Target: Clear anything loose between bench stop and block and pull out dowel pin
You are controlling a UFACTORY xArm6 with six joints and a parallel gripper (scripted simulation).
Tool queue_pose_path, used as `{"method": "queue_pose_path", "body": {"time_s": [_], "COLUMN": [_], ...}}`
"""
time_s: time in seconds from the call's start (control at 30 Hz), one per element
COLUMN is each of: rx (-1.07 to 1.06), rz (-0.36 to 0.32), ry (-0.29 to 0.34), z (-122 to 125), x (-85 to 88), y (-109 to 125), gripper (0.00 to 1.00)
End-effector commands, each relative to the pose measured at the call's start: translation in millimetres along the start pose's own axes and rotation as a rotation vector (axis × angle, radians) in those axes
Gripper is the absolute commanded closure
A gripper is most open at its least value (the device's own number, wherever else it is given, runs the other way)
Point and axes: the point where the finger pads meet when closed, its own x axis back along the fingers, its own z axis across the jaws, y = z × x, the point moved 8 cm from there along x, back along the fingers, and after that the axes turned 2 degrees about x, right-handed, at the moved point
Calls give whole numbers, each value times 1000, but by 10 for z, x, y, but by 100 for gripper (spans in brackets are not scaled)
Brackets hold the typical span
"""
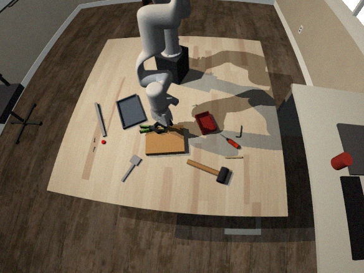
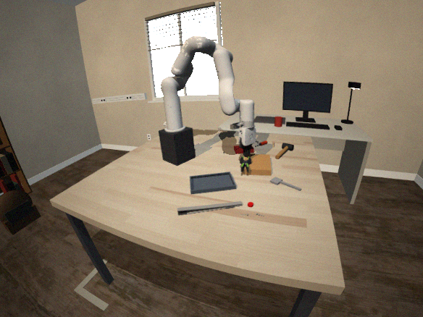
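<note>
The tan bench board [image 1: 165,144] [image 2: 262,166] lies mid-table, with the bench stop [image 1: 178,127] along its back edge. The spring clamp [image 1: 146,128] [image 2: 245,164], black with green handles, sits at the board's back left corner, handles sticking out to the left. My gripper [image 1: 164,124] [image 2: 246,151] points straight down right behind the clamp's jaws, over the spot where the small block sits. Its fingers are shut narrow on a thin thing, which I take for the dowel pin. The fingers and clamp hide the block and the pin.
A grey tray [image 1: 131,111] [image 2: 213,182] lies left of the board and a red bin [image 1: 205,123] to its right. A mallet [image 1: 212,171], screwdriver [image 1: 231,142], hex key [image 1: 240,131], thin wooden stick [image 1: 234,157], scraper [image 1: 132,166], ruler [image 1: 100,119] and red button [image 1: 103,142] lie around.
</note>
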Motion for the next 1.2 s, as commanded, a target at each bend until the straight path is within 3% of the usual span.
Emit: {"method": "queue_pose_path", "body": {"time_s": [0.0,1.17], "rx": [52,557], "rz": [-4,-5], "ry": [1,0], "z": [8,8], "x": [15,21], "y": [13,13], "gripper": [100,100]}}
